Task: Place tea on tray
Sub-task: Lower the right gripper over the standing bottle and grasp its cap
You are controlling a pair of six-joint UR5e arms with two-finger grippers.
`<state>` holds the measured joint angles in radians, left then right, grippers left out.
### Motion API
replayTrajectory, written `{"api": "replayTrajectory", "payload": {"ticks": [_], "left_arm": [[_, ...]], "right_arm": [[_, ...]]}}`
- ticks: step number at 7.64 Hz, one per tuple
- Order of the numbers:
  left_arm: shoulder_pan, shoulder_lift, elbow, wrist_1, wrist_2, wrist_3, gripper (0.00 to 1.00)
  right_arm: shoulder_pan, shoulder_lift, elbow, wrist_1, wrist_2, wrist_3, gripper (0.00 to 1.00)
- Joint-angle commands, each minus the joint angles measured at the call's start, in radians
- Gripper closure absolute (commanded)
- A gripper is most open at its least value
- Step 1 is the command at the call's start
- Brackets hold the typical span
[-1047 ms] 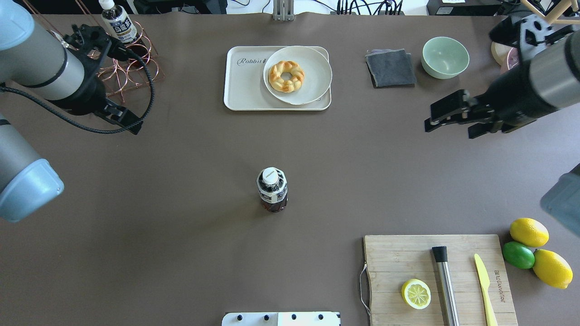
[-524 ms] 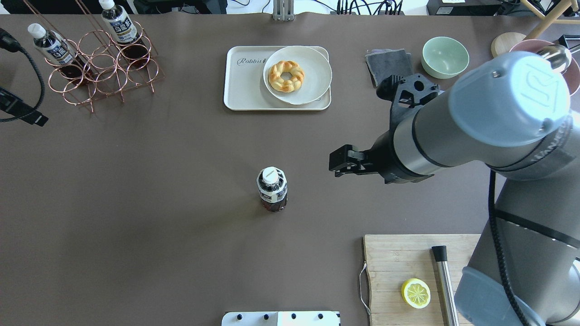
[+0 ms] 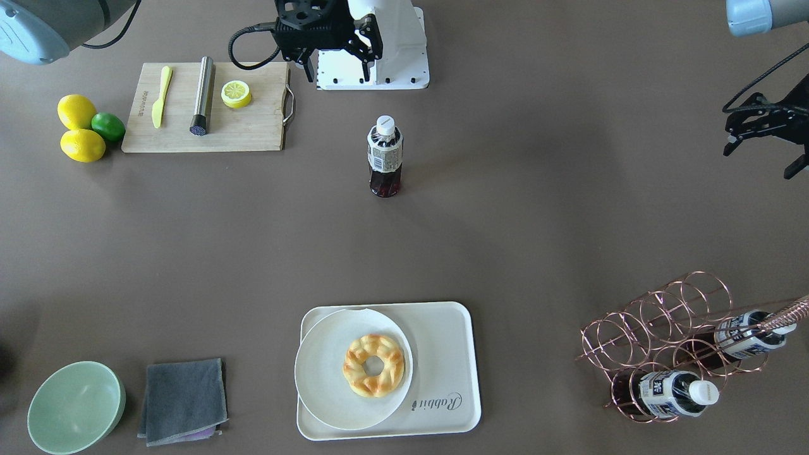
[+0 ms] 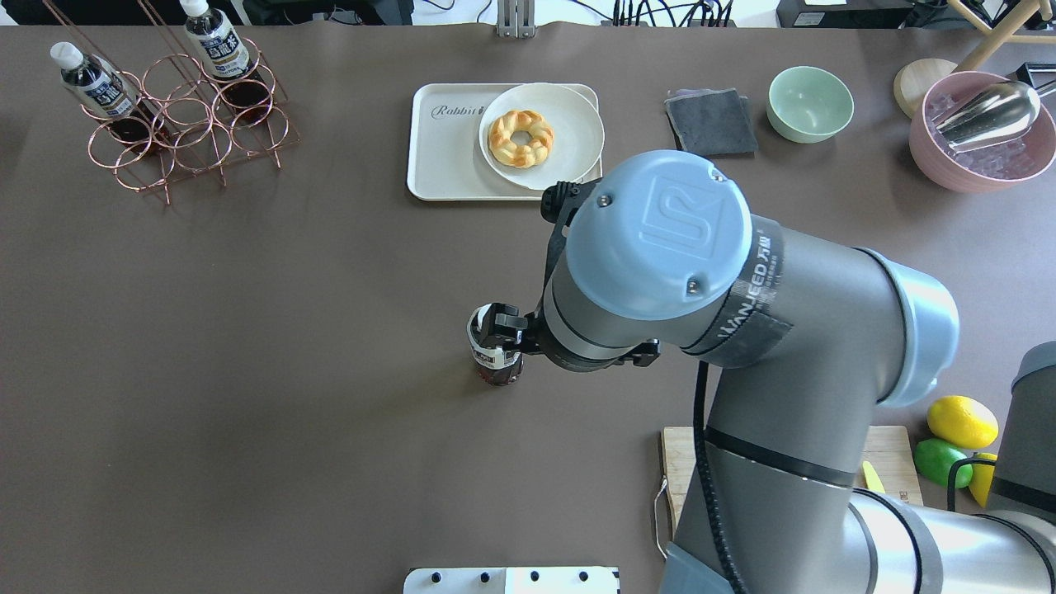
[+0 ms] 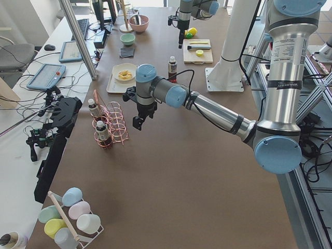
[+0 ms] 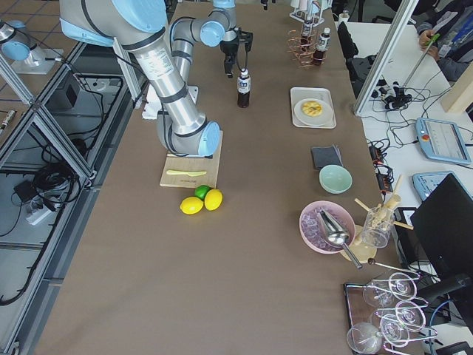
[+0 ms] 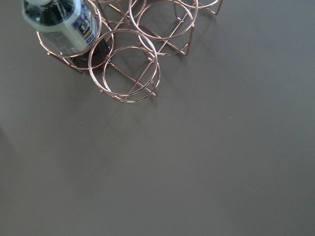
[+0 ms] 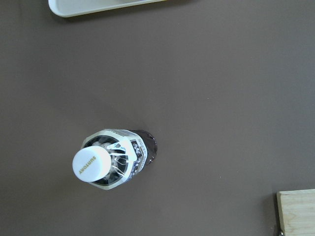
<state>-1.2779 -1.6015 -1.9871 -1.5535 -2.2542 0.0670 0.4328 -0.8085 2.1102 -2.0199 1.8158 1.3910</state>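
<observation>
The tea bottle (image 4: 496, 369) stands upright at the table's middle, with a white cap, also in the front-facing view (image 3: 384, 158) and the right wrist view (image 8: 115, 158). The cream tray (image 4: 445, 165) with "Rabbit" lettering lies at the far side, its left part bare. My right gripper (image 3: 337, 71) hangs above the bottle with its jaws apart and empty; in the overhead view it (image 4: 497, 323) covers the cap. My left gripper (image 3: 758, 161) is open and empty, beside the wire rack at the table's left edge.
A round white plate (image 4: 569, 165) with a twisted bun fills the tray's right part. A copper wire rack (image 4: 190, 124) holds two more bottles. A grey cloth (image 4: 711, 122), a green bowl (image 4: 810, 103) and a cutting board (image 3: 246, 133) with lemon slice lie around.
My right arm has swung left across the table and now stands over the bottle. My left arm has drawn back out of the overhead view.
</observation>
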Motion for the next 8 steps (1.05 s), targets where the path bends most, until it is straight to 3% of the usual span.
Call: {"api": "replayTrajectory", "payload": {"ticks": [1, 3, 4, 8], "left_arm": [[-0.024, 0.031, -0.007, -0.007, -0.001, 0.036, 0.03], [-0.024, 0.031, -0.007, -0.007, -0.001, 0.034, 0.03], [-0.024, 0.029, -0.009, -0.007, -0.001, 0.031, 0.03], [-0.024, 0.029, -0.01, -0.007, -0.001, 0.027, 0.03]], "right_arm": [[-0.02, 0.112, -0.131, 0.003, -0.018, 0.008, 0.0], [-0.025, 0.134, -0.192, 0.05, -0.061, 0.002, 0.0], [-0.014, 0.135, -0.258, 0.135, -0.061, -0.004, 0.0], [0.015, 0.14, -0.32, 0.141, -0.059, -0.115, 0.06]]}}
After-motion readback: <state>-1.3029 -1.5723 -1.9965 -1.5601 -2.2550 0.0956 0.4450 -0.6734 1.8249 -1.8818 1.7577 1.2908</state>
